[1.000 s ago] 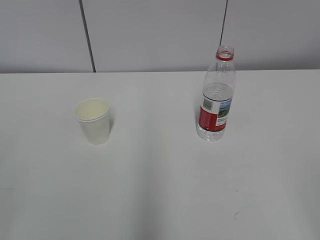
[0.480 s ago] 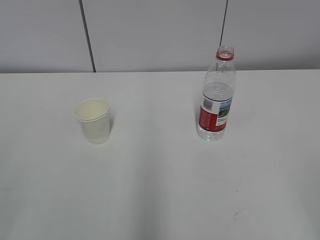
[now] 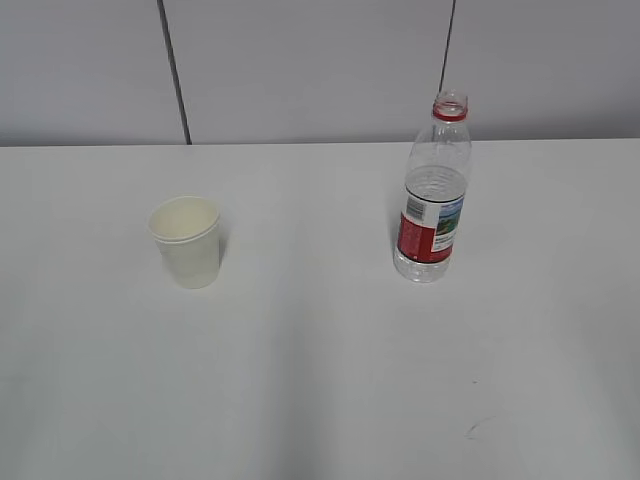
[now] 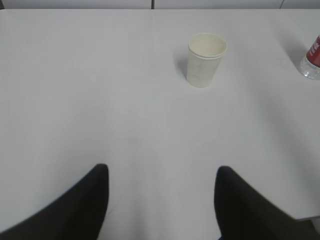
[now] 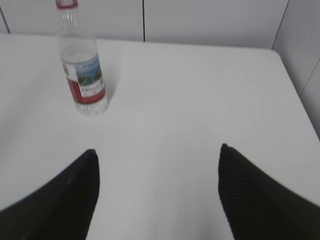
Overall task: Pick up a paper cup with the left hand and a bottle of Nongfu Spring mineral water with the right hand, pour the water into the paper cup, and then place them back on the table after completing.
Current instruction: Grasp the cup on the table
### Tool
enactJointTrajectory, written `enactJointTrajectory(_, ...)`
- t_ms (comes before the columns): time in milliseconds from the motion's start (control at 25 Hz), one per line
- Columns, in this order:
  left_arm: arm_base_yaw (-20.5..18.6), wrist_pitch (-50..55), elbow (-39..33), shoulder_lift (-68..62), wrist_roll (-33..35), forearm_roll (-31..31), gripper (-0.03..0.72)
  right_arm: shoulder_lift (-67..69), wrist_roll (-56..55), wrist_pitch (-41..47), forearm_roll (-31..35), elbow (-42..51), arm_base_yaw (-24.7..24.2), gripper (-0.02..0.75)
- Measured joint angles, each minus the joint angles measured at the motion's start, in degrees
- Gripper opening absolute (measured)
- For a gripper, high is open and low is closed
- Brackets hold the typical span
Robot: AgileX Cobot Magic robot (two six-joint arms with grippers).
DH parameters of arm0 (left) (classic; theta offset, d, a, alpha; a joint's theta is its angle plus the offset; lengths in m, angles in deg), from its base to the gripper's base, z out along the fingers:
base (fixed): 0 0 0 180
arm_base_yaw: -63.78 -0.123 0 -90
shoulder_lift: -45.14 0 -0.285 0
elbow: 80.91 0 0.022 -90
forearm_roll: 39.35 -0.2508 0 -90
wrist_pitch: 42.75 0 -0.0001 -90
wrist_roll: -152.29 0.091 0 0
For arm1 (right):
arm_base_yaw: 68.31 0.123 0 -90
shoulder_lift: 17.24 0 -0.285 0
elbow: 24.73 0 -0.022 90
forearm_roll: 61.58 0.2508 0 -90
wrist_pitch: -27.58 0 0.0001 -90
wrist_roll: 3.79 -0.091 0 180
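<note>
Nothing is shifting versus a second ago; paper cup (image 3: 186, 242) and uncapped Nongfu Spring bottle (image 3: 433, 195) are sitting upright, well apart on the table (image 3: 320, 400); left hand (image 4: 160, 172) and right hand (image 5: 157, 155) are hanging wide open, empty; pickup is not started.

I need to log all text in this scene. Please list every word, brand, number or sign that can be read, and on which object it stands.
Nothing can be read in these pictures.
Bottle, red and white label: it carries print and a small landscape picture, but the letters are too small and blurred to read in every view.
Paper cup: plain, no print visible.
Table: no text or sign.
</note>
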Motion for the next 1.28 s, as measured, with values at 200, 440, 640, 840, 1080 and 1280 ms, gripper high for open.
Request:
enactJointTrajectory(200, 0.0, -7.6, 1.5, 0.0, 0.0, 1.7, 0.423, 6.2, 0.0, -12.3, 0.0, 1.0, 0.0, 0.549)
enactJointTrajectory(440, 0.0, -20.5, 1.7, -4.6, 4.1, 5.9, 0.423, 16.1, 0.0, -24.0, 0.0, 1.9, 0.0, 0.549)
enactJointTrajectory(640, 0.0, -25.8, 1.5, -13.2, 14.5, 11.5, 0.423, 25.4, 0.0, -31.4, 0.0, 1.9, 0.0, 0.549)
enactJointTrajectory(840, 0.0, -37.0, -1.7, -19.0, 18.7, 14.3, 0.423, 34.9, 0.0, -37.4, 0.7, 1.9, 0.0, 0.549)
enactJointTrajectory(1080, 2.4, -52.9, -12.5, -20.9, 19.0, 18.1, 0.422, 43.2, 0.0, -41.3, 1.1, 1.9, 0.0, 0.549)
enactJointTrajectory(1280, 5.9, -65.3, -19.0, -23.9, 19.0, 22.8, 0.422, 46.4, 0.0, -46.4, 1.1, 1.9, 0.0, 0.549)
